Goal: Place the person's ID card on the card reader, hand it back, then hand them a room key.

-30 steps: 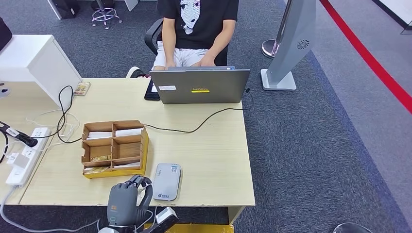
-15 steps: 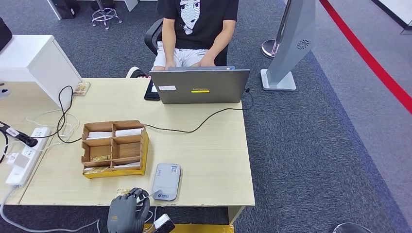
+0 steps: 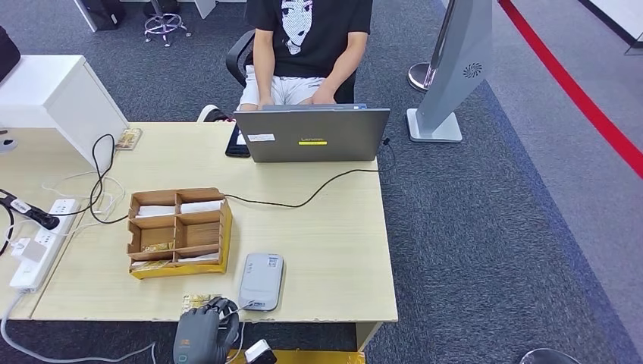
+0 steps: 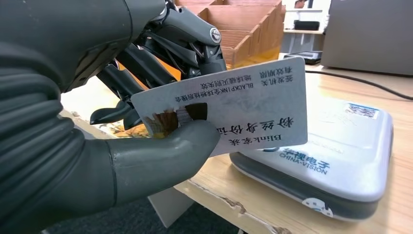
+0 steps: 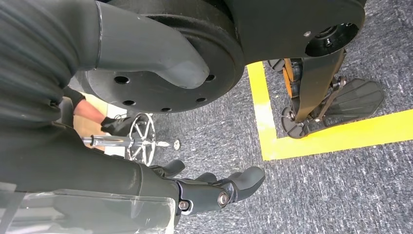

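Bare tabletop [image 3: 334, 243] right of card reader [image 3: 261, 281], wooden organizer [image 3: 179, 232] crowding its left

A pale wooden desk [image 3: 334, 250] stands on dark grey carpet [image 3: 485, 227], with a white cabinet [image 3: 53, 95] at its far left. A red stripe [image 3: 576, 95] crosses the floor beside a grey stand [image 3: 455, 68].

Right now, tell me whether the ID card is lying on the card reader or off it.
Off it: the left robot hand holds the ID card tilted above the card reader's near edge.
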Available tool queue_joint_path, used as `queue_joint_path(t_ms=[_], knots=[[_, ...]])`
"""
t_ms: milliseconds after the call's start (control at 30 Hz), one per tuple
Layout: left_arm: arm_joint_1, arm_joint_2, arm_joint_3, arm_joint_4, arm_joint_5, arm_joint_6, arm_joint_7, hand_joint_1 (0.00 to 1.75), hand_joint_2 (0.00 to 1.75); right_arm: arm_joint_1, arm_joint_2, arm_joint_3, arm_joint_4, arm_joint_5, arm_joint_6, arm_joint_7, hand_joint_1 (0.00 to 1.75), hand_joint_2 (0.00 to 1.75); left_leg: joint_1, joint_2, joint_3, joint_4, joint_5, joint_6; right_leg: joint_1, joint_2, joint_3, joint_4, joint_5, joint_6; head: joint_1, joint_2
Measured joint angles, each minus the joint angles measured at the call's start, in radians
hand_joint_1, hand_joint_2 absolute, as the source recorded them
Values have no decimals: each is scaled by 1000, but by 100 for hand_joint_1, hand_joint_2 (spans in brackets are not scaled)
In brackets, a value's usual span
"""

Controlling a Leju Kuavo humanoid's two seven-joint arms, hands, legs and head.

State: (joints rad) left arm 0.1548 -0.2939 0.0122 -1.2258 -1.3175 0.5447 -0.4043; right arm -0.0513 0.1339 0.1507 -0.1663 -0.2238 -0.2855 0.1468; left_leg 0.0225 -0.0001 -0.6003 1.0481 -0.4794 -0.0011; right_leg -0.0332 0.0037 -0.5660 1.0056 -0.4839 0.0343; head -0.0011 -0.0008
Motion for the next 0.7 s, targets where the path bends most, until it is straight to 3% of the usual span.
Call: queue_joint_path(t_ms=[167,433,533,700], knots=[[5,-2,-5,-50,40,5,-55,175,175,0,0,0,0,7,0,2,0,175,0,0,0,0,0,0,0,0,0,0,0,0,0,0],[39,6,-108,-385,54,-24,-55,175,175,0,0,0,0,33,7,1,0,175,0,0,0,0,0,0,0,0,0,0,0,0,0,0],[47,11,-141,-456,25,8,-31,175,175,0,-1,4,0,51,17,2,0,175,0,0,0,0,0,0,0,0,0,0,0,0,0,0],[5,28,-152,-515,-54,29,77,175,175,-2,-21,30,0,95,96,-6,0,175,0,0,0,0,0,0,0,0,0,0,0,0,0,0]])
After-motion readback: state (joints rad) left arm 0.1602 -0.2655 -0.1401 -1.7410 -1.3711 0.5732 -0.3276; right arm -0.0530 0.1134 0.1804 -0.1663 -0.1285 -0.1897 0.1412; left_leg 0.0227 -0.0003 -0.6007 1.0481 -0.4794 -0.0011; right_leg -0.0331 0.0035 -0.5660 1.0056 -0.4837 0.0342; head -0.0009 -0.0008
